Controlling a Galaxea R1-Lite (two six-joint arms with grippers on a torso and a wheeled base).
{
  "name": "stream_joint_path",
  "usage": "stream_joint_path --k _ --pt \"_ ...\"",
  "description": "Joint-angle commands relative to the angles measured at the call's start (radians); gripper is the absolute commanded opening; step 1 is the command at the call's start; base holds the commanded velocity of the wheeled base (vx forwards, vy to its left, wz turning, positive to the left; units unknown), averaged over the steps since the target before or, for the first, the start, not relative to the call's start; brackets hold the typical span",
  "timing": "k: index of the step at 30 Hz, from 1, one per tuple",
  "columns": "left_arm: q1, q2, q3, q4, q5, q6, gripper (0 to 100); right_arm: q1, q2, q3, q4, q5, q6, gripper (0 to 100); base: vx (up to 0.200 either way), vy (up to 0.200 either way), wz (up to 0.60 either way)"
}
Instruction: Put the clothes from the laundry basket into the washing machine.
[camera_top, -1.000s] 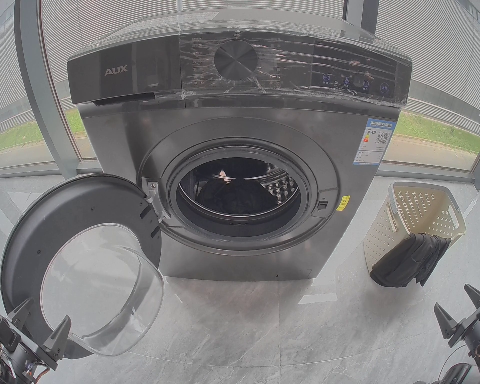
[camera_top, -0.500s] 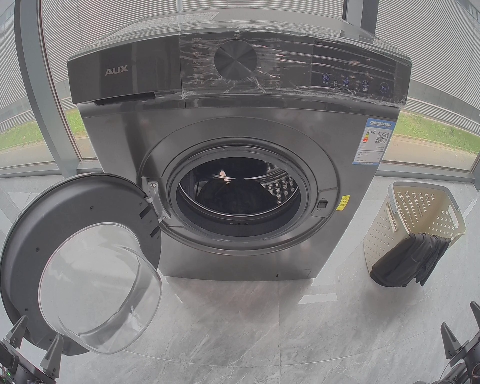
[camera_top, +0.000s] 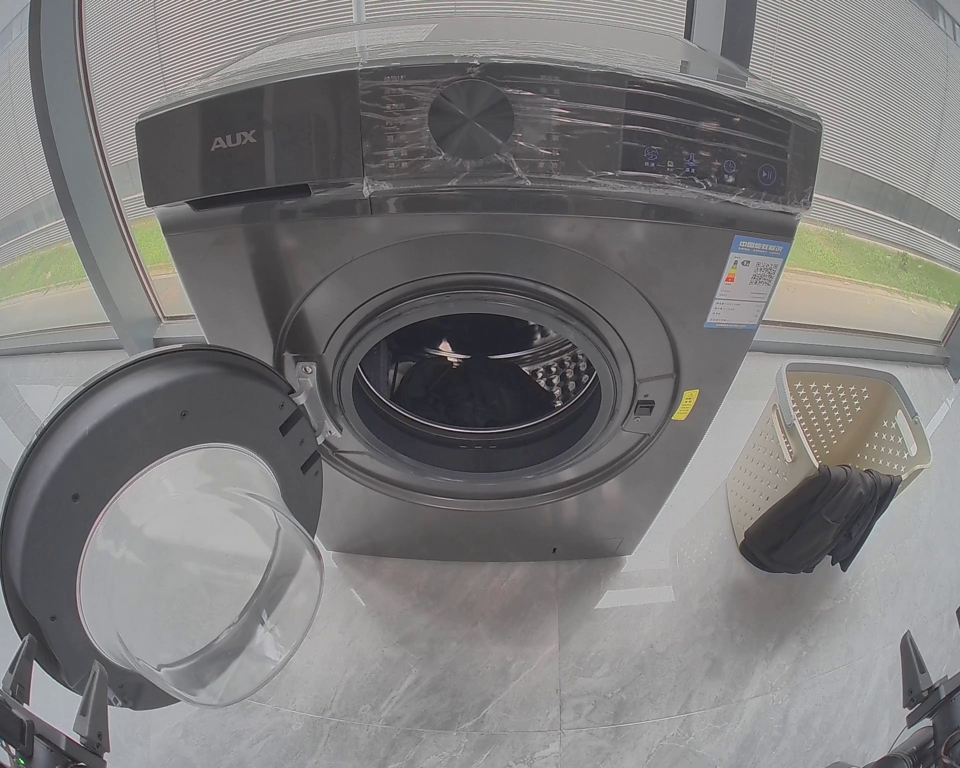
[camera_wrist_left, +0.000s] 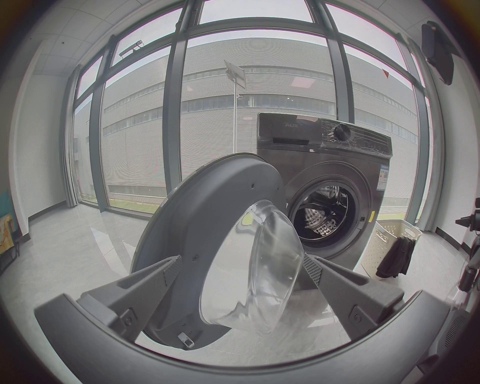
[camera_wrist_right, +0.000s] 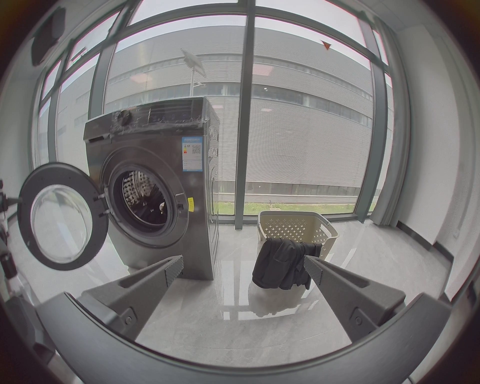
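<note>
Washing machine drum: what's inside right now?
The drum holds dark clothing against its perforated wall. The door seal hides the drum floor, so the piece count is unclear.

On the washing machine (camera_top: 430, 250), a pale logo (camera_top: 232, 141) sits at the 9 o'clock end of the control panel (camera_top: 300, 130). A blue-headed rating label (camera_top: 748, 283) is stuck at 2 o'clock on the front. A yellow sticker (camera_top: 686, 405) sits at 3 o'clock of the drum opening (camera_top: 475, 390). The small print on both is too fine to read.
</note>
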Motion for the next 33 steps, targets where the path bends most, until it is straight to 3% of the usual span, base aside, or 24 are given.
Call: stream_joint_path --k 1,4,6,8,12,19,21,24,25,27,29,30,31,32,33 --pt "0.000 -0.032 0.018 0.017 -0.026 -0.003 100 0.001 -0.026 0.005 0.002 -0.061 0.001 100 0.000 0.000 0.00" --pt "0.000 -0.032 0.018 0.057 -0.103 0.040 100 0.010 -0.041 0.005 0.002 0.001 0.007 100 0.000 0.000 0.00" --pt "-0.001 -0.032 0.018 0.055 -0.111 0.035 100 0.009 -0.041 0.007 0.001 0.008 0.011 100 0.000 0.000 0.00" --pt "-0.001 -0.032 0.018 0.055 -0.104 0.039 100 0.004 -0.041 0.007 -0.002 -0.028 0.025 100 0.000 0.000 0.00" --pt "-0.001 -0.032 0.018 0.054 -0.092 0.035 100 0.004 -0.041 0.005 -0.001 -0.093 -0.002 100 0.000 -0.200 0.00" --pt "-0.001 -0.032 0.018 0.054 -0.092 0.034 100 0.007 -0.043 0.002 0.010 -0.093 0.010 100 0.000 -0.200 0.00" --pt "-0.001 -0.030 0.018 0.054 -0.092 0.035 100 0.006 -0.043 0.005 -0.001 -0.088 -0.008 100 0.000 -0.200 0.00" --pt "-0.001 -0.030 0.018 0.054 -0.092 0.034 100 0.006 -0.043 0.008 -0.014 -0.084 -0.100 100 0.000 -0.200 0.00" --pt "-0.001 -0.030 0.018 0.054 -0.092 0.034 100 0.006 -0.043 0.008 -0.014 -0.084 -0.100 100 0.000 -0.200 0.00" --pt "-0.001 -0.030 0.018 0.054 -0.092 0.034 100 0.006 -0.043 0.010 -0.025 -0.048 -0.128 100 0.000 -0.200 0.00" --pt "-0.001 -0.030 0.018 0.054 -0.092 0.034 100 0.009 -0.044 0.004 -0.005 0.053 -0.084 100 0.000 -0.200 0.00" --pt "0.000 -0.030 0.018 0.054 -0.092 0.034 100 0.009 -0.044 -0.002 0.019 0.125 0.001 100 0.000 -0.200 0.00" --pt "-0.001 -0.030 0.018 0.054 -0.092 0.032 100 0.009 -0.041 -0.013 0.039 0.162 0.073 100 0.000 -0.200 0.00" --pt "-0.001 -0.030 0.018 0.054 -0.092 0.032 100 0.009 -0.041 -0.013 0.039 0.162 0.073 100 0.000 -0.200 0.00" --pt "-0.001 -0.030 0.018 0.054 -0.092 0.032 100 0.006 -0.038 -0.027 0.070 0.114 0.105 100 0.000 -0.200 0.00"
